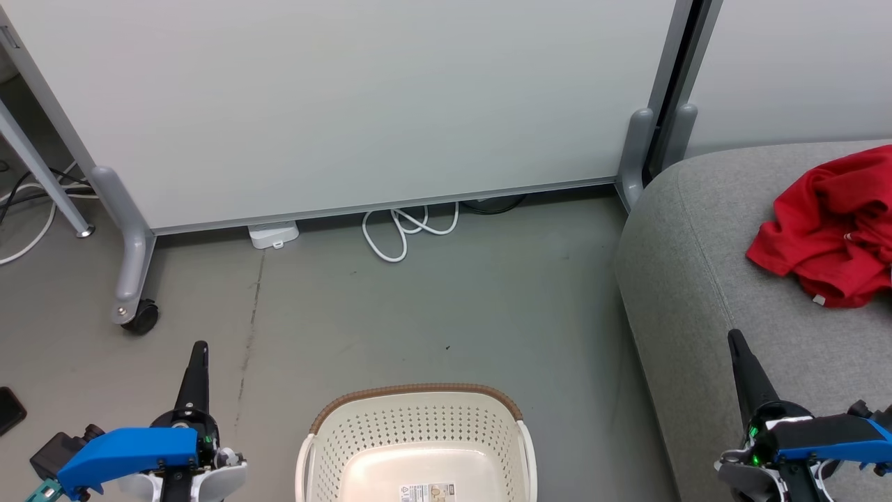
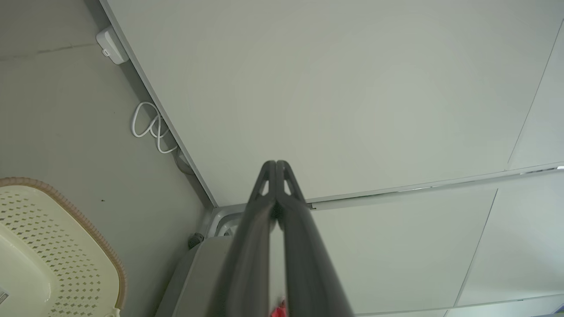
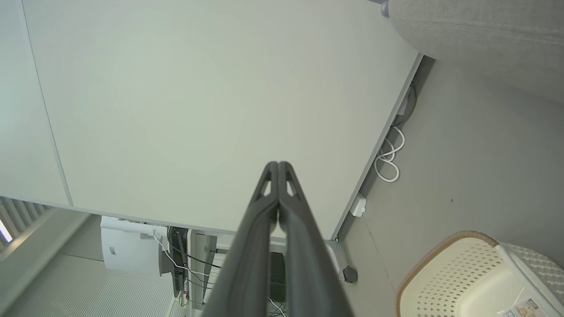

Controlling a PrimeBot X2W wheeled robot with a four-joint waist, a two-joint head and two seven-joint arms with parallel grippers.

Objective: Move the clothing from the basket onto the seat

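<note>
The red clothing (image 1: 833, 226) lies crumpled on the seat (image 1: 697, 279), ahead of the right gripper (image 1: 735, 341) and slightly to its right (fingers pressed together, holding nothing). The left gripper (image 1: 200, 348), likewise closed, sits left of the basket (image 1: 418, 422), well apart from the clothing.

Bare floor (image 1: 432, 307) is left open between the basket (image 1: 418, 399) and the partition panel (image 1: 348, 104), by which the far side is closed; a looped white cable (image 1: 403, 236) and a small white box (image 1: 273, 234) are lodged at the panel's foot; the left is narrowed by a castored leg (image 1: 132, 265); the right is walled by the seat (image 1: 690, 293).
</note>
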